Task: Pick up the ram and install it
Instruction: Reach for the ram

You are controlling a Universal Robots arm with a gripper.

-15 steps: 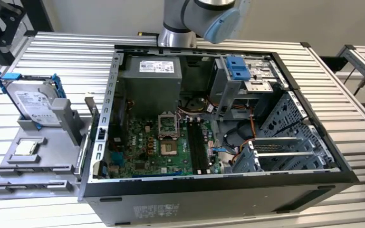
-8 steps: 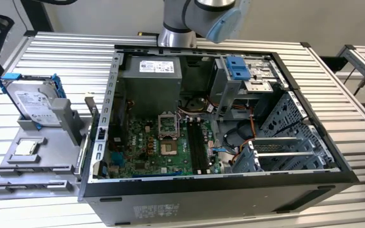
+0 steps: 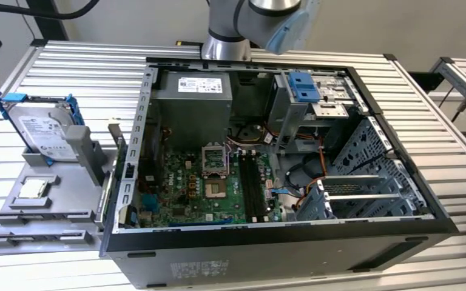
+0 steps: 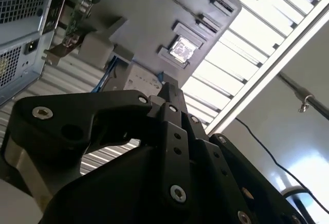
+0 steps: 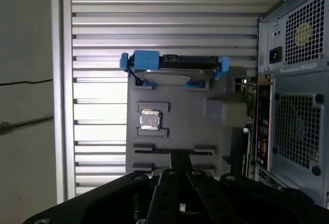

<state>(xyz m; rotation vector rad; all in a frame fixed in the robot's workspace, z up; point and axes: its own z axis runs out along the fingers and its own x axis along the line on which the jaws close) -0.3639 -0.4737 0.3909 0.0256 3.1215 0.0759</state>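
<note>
First wrist view shows the black fingers (image 5: 179, 160) pressed together at their tips; the second wrist view shows the fingers (image 4: 169, 94) joined the same way. They hang in the air above a gray tray (image 5: 191, 124). Just past the tips, a thin dark strip stands on its edge across the tray between two small holders (image 5: 144, 147). It looks like the ram (image 5: 162, 151), but I cannot tell for sure. Next along the tray sits a small silver chip (image 5: 149, 119) in a square frame. At the tray's far end a silver hard drive (image 5: 175, 71) stands up in a blue frame.

In the exterior view, the tray (image 3: 63, 182) lies on a ribbed metal desk (image 3: 79, 66), touching the side of an open computer case (image 3: 257, 254) on the exterior view's left. A green board (image 3: 192, 188) lies flat inside the case. The gray arm (image 3: 233, 30) rises behind the case.
</note>
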